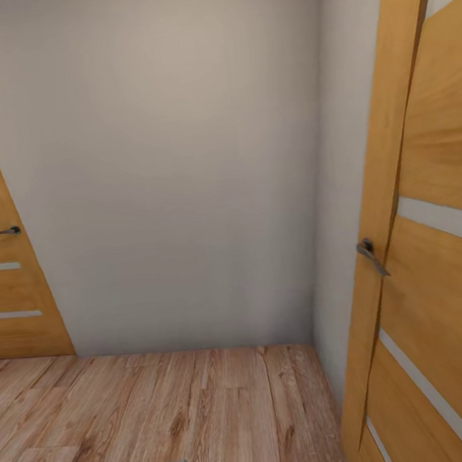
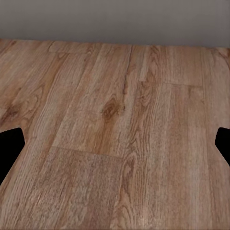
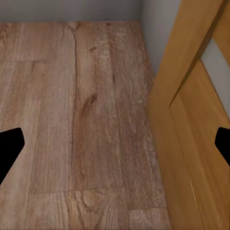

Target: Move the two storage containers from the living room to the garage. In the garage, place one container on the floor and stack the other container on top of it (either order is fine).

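Grey-white wall [image 1: 167, 166] ahead at 12 o'clock, orange-wood door [image 1: 418, 254] at 3 o'clock, second door [image 1: 5, 283] at 9 o'clock, light wood plank floor [image 1: 171, 408] below, left gripper [image 2: 115, 143] spread wide with nothing between its fingers, right gripper [image 3: 115, 143] likewise, storage containers' position cannot be told.

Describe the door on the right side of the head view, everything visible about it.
The door on the right looks like orange-toned wood with visible grain, crossed by pale frosted strips. A dark metal lever handle sits near its edge, at mid height. It stands upright beside the grey-white wall and reaches down to the light wood plank floor. It runs past the picture's top and right edges, so its full shape is hidden. In the right wrist view its lower part meets the planks.
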Controlling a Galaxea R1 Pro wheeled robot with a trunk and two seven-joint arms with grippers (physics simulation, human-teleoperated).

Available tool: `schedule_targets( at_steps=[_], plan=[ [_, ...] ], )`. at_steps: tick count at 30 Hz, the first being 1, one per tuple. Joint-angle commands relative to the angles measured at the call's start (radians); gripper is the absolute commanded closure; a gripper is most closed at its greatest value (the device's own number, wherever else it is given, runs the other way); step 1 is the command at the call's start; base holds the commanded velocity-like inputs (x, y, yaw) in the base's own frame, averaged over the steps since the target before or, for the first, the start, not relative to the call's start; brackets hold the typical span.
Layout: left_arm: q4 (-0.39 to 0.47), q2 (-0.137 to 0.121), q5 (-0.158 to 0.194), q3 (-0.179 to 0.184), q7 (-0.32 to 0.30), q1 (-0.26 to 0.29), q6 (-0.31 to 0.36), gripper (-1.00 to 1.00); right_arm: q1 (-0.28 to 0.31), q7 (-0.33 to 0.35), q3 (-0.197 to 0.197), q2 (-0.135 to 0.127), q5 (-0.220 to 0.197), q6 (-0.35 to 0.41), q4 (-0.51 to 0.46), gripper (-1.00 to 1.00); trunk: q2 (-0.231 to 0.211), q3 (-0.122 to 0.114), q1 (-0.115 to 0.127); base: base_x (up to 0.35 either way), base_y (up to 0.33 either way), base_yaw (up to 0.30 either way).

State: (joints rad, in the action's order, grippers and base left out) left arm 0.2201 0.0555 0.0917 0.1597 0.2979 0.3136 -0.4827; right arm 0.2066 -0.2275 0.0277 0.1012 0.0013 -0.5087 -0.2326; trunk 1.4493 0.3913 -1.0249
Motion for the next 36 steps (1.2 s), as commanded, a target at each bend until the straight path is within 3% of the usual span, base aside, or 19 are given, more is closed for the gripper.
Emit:
schedule_targets(
  at_steps=[1,20,36],
  plan=[
    [-0.001,0.0,0.01,0.009,0.004,0.001,-0.004,-1.0,0.001,-0.006,0.003,0.0,0.0,-0.002,0.0,-1.0,0.001,0.003,0.0,0.076,0.0,0.0],
    [-0.001,0.0,0.01,0.009,0.003,0.001,-0.004,-1.0,0.001,-0.006,0.003,0.0,0.0,-0.002,0.0,-1.0,0.001,0.022,0.0,0.206,0.041,0.0],
    [-0.001,0.0,0.01,0.009,0.004,0.001,-0.004,-1.0,0.001,-0.007,0.003,0.0,0.0,-0.002,-0.001,-1.0,0.001,0.022,0.0,0.018,0.002,0.066]
  ],
)
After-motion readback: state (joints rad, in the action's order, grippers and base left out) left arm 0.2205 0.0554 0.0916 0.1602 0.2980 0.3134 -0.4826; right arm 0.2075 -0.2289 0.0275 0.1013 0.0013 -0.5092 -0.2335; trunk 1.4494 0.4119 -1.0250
